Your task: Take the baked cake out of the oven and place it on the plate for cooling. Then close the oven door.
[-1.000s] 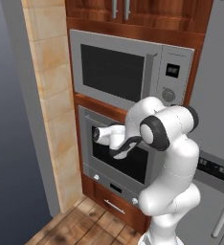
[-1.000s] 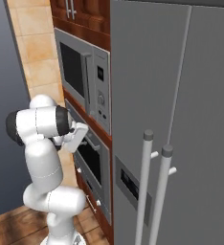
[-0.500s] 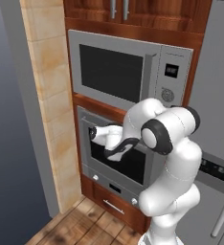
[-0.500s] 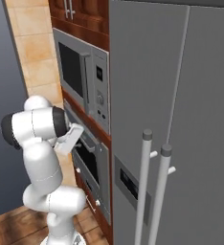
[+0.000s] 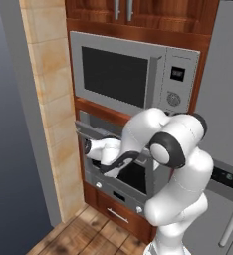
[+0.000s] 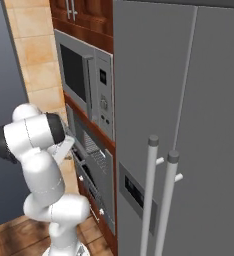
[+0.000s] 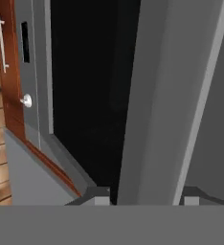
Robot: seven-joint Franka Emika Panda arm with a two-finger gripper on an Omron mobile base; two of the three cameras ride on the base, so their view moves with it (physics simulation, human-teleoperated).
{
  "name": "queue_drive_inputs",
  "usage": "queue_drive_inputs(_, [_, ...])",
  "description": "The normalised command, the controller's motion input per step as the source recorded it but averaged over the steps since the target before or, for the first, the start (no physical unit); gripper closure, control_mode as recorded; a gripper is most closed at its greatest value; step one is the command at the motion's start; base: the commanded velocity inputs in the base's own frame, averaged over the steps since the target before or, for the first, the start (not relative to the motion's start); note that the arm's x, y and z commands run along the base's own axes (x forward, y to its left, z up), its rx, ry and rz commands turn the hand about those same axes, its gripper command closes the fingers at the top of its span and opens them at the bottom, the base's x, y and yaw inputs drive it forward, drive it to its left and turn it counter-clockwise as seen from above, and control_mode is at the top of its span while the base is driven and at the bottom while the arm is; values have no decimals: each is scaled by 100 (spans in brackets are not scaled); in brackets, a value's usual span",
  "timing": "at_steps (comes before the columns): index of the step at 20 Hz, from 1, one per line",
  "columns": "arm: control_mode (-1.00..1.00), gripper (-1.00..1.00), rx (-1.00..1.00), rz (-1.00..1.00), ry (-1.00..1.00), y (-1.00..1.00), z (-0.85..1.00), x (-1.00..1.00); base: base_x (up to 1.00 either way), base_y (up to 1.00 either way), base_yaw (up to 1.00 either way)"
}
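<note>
The oven point(image 5: 91, 172) is set in the wood cabinet below the microwave. Its door point(image 5: 136, 177), with a black glass window point(image 7: 85, 86), stands tilted out a little at the top. In the hand view the grey bar handle point(image 7: 176, 95) runs between my two fingertips, and my gripper point(image 7: 145, 198) is shut on it. From the left base view my gripper point(image 5: 87, 147) sits at the door's upper right edge. A small white knob point(image 7: 26, 100) sits on the control strip beside the door. The cake and the plate are out of view.
A grey microwave point(image 5: 133, 74) sits right above the oven. A tall grey fridge point(image 6: 189, 125) with two bar handles stands to the right. A tiled column point(image 5: 51, 99) borders the oven on the left. A wooden drawer point(image 5: 118, 215) lies under it, above the wood floor.
The gripper has shut on the handle and moved out from the cabinet. The oven door's top edge has come away from the oven front with it.
</note>
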Motion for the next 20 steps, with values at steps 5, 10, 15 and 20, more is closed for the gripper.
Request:
queue_drive_inputs(5, [-100, 100, -10, 2, 0, 100, -67, -85, 0, 0, 0])
queue_drive_inputs(10, [-100, -100, -10, 1, 0, 99, -61, -72, 0, 0, 0])
queue_drive_inputs(15, [-100, -100, -1, 1, 0, 56, 0, -74, 0, 0, 0])
queue_drive_inputs(20, [-100, -100, 2, 3, -2, 34, 67, -87, 0, 0, 0])
